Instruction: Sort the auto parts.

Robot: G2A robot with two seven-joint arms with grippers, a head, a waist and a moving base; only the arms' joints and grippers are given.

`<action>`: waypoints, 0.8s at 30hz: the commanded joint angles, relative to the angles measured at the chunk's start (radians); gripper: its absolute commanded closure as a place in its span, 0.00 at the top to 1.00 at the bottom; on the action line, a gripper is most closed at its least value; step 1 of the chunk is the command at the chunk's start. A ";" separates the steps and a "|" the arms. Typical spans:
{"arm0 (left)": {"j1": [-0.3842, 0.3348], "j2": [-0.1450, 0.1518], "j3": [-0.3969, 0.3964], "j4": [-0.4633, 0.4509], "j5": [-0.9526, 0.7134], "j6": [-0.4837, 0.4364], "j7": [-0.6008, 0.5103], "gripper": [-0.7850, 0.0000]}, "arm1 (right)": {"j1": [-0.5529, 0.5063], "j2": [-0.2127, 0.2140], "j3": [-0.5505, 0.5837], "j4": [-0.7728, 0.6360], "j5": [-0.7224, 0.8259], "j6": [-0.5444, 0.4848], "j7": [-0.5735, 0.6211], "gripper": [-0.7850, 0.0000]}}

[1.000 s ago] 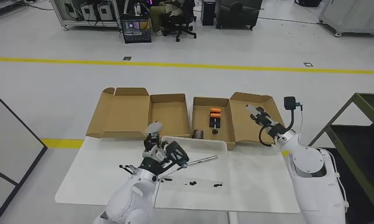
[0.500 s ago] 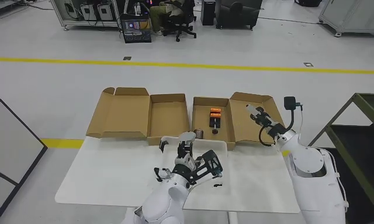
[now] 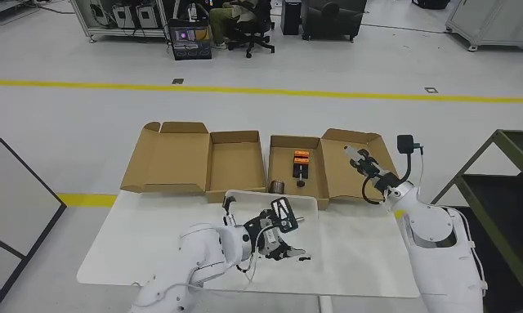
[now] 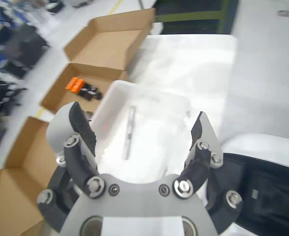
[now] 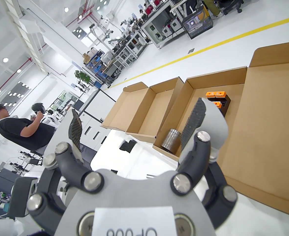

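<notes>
Dial used: the table as a clock face, twelve at the edge farthest from the robot.

1. Table (image 3: 139, 239), white. It carried a white tray (image 3: 309, 200) near centre and two open cardboard boxes along the twelve o'clock edge.
2. Metal rod (image 4: 129, 133), slim, flat on the tray floor, touching no other part that I could see. Not yet sorted.
3. Small black parts (image 3: 304, 258), at the tray's six o'clock edge. I could not tell whether they lay inside the rim.
4. One o'clock box (image 3: 282, 158). It held orange-and-black parts (image 3: 301, 162) and, in the corner nearest the tray, a metal cylinder (image 3: 276, 186).
5. Eleven o'clock box (image 3: 237, 162), its flap laid open toward nine.
6. Left gripper (image 3: 284, 215), above the tray, jaws spread wide and holding nothing. From its wrist, the rod lay below the gap between the fingers.
7. Right gripper (image 3: 353, 154), at two o'clock over the one o'clock box's open flap, jaws likewise spread and holding nothing.

Hazards, as I judged them:
- The rod lay thin and flat, so the pads might close on the tray floor, skid over the rod, or nudge the light tray aside.
- Pinched off-centre, the long rod would likely droop.
- A drooping rod could catch a box wall on the way over.
- A misplaced drop could also strike the cylinder.
</notes>
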 commanded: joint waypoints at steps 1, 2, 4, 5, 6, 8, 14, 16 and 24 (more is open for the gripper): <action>-0.034 -0.003 0.025 0.035 -0.099 -0.019 -0.030 1.00 | 0.000 0.000 0.000 0.000 0.000 0.000 0.000 1.00; -0.053 -0.005 0.033 0.056 -0.106 -0.023 -0.045 1.00 | 0.000 0.000 0.000 0.000 0.000 0.000 0.000 1.00; -0.085 -0.009 0.055 0.087 -0.111 -0.022 -0.058 0.94 | 0.000 0.000 0.000 0.000 0.000 0.000 0.000 1.00; -0.098 -0.011 0.063 0.109 -0.122 -0.014 -0.057 0.91 | 0.000 0.000 0.000 0.000 0.000 0.000 0.000 1.00; -0.113 -0.013 0.071 0.125 -0.123 -0.006 -0.058 0.88 | 0.000 0.000 0.000 0.000 0.000 0.000 0.000 1.00; -0.138 -0.019 0.090 0.159 -0.118 0.015 -0.055 0.83 | 0.000 0.000 0.000 0.000 0.000 0.000 0.000 1.00; -0.189 -0.033 0.152 0.228 0.043 0.152 -0.046 0.53 | 0.000 0.000 0.000 0.000 0.000 0.000 0.000 1.00; -0.199 -0.037 0.168 0.255 0.065 0.168 -0.025 0.53 | 0.000 0.000 0.000 0.000 0.000 0.000 0.000 1.00; -0.237 -0.048 0.169 0.356 0.019 0.174 0.019 0.73 | 0.000 0.000 0.000 0.000 0.000 0.000 0.000 1.00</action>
